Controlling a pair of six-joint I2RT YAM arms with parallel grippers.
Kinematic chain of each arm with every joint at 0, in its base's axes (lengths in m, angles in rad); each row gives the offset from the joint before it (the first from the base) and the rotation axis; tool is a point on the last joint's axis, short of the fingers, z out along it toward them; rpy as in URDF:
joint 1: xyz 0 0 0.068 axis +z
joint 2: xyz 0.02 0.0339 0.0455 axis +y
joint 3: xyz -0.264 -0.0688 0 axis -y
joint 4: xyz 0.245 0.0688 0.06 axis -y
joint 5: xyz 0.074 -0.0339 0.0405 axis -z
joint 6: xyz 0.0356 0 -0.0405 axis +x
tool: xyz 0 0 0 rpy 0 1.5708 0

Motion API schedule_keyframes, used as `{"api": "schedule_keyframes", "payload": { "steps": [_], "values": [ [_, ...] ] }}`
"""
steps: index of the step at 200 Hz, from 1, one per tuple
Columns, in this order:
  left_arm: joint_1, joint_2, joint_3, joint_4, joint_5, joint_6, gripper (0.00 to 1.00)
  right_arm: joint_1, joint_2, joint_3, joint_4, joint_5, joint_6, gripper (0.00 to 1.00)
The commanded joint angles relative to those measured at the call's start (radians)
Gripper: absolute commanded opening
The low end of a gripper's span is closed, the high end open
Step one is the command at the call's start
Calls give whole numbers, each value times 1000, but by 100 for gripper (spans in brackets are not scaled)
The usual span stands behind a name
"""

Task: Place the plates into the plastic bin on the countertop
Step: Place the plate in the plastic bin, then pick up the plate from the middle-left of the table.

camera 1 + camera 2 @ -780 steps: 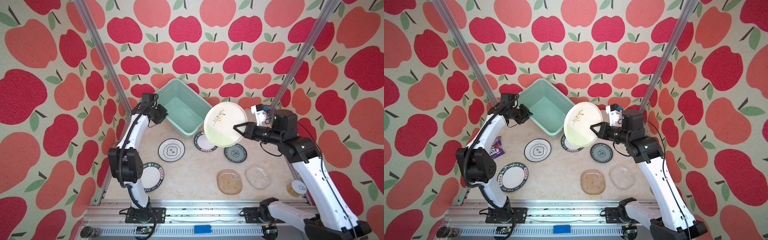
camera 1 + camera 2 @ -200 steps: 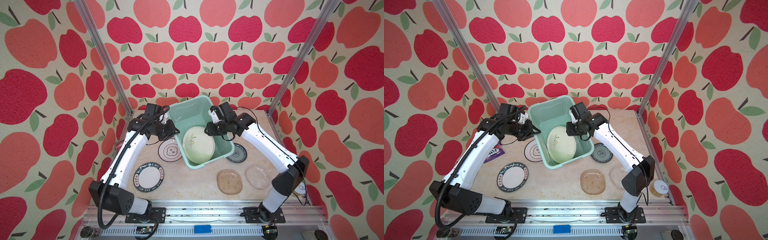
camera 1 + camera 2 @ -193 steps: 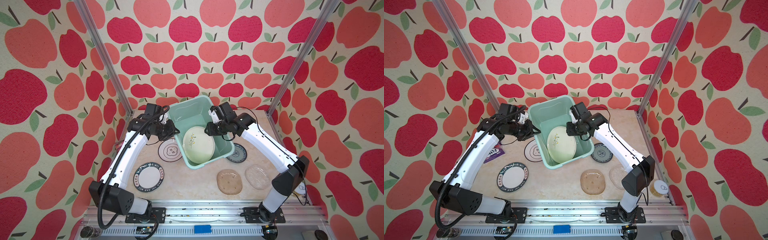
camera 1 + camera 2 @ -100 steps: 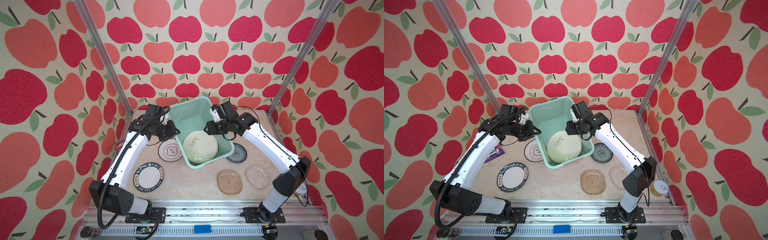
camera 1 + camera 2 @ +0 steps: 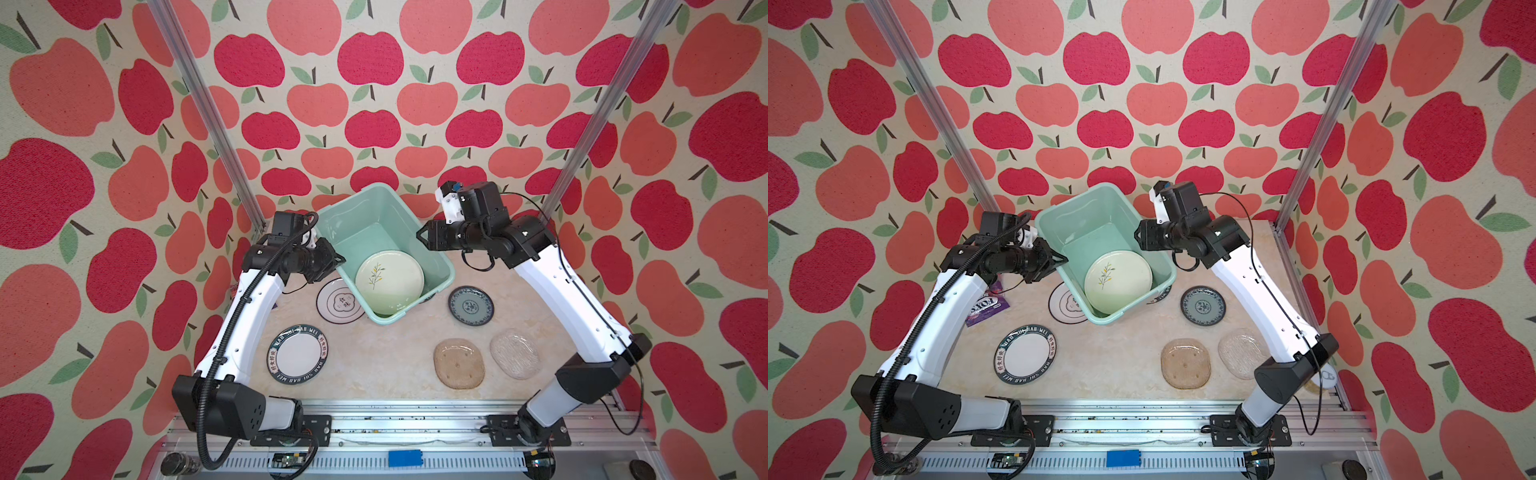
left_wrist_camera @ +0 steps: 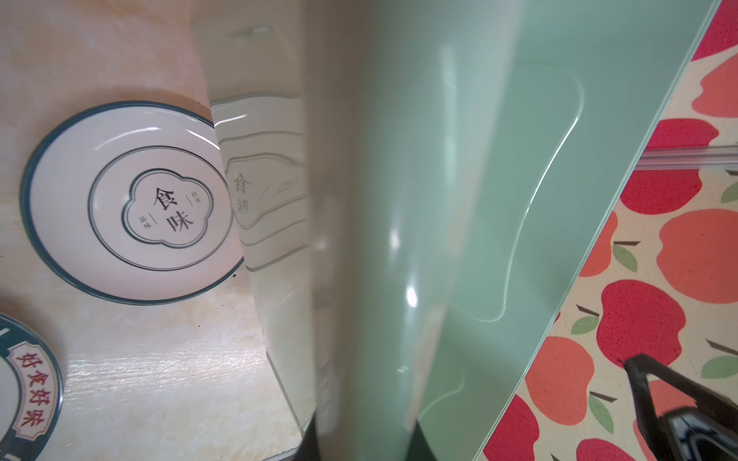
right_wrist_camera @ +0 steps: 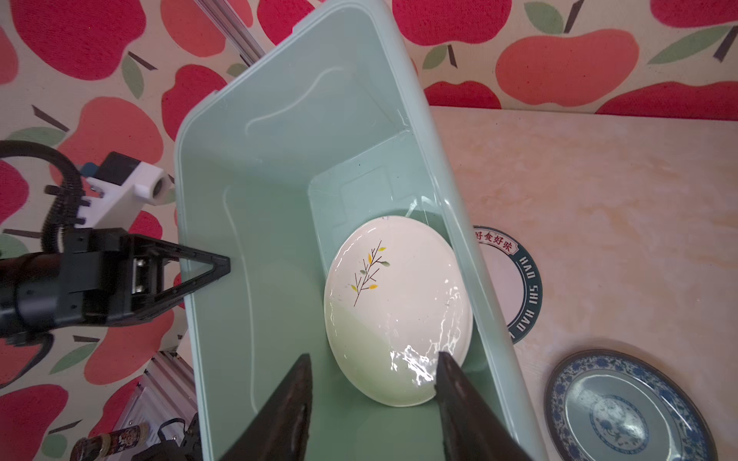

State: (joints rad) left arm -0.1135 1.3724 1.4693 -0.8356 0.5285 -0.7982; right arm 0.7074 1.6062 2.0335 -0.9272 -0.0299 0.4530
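Nearest on the countertop [image 5: 386,365], a lettered plate [image 5: 297,353], a tan plate [image 5: 459,363] and a glass plate [image 5: 514,353] are laid apart. Farther back, an emblem plate [image 5: 338,301] and a teal plate [image 5: 471,306] are set either side of the bin [image 5: 365,216]. A second lettered plate [image 7: 515,279] is partly hidden beneath the bin. A leaf plate [image 5: 390,282] is laid inside the bin. The bin's rim is pinched by the narrowly closed left gripper [image 5: 341,260]. The right gripper [image 5: 420,240] is held over the bin's other side, its jaws wide apart and nothing gripped.

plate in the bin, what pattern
The plate has a leaf sprig; best in right wrist view.
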Motion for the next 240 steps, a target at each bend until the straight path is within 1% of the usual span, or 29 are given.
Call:
{"api": "schedule_keyframes", "payload": {
  "steps": [1,39,98,150,175,204,240],
  "values": [
    [55,-68,5,250,57,-105,0,-6,-54,48,-64,22,-28,52],
    [134,-58,-37,380,19,-200,0,-6,-104,-17,-66,1,-13,52],
    [206,26,-26,502,-31,-275,0,5,-180,-246,32,-70,59,52],
    [212,142,6,607,-48,-340,0,28,-231,-411,107,-118,98,52],
    [212,205,55,625,-55,-343,0,32,-251,-475,145,-153,116,52],
    [205,251,85,663,-61,-373,0,48,-249,-518,153,-168,128,52],
    [202,273,77,722,-59,-431,0,73,-234,-545,176,-171,149,52]
  ]
}}
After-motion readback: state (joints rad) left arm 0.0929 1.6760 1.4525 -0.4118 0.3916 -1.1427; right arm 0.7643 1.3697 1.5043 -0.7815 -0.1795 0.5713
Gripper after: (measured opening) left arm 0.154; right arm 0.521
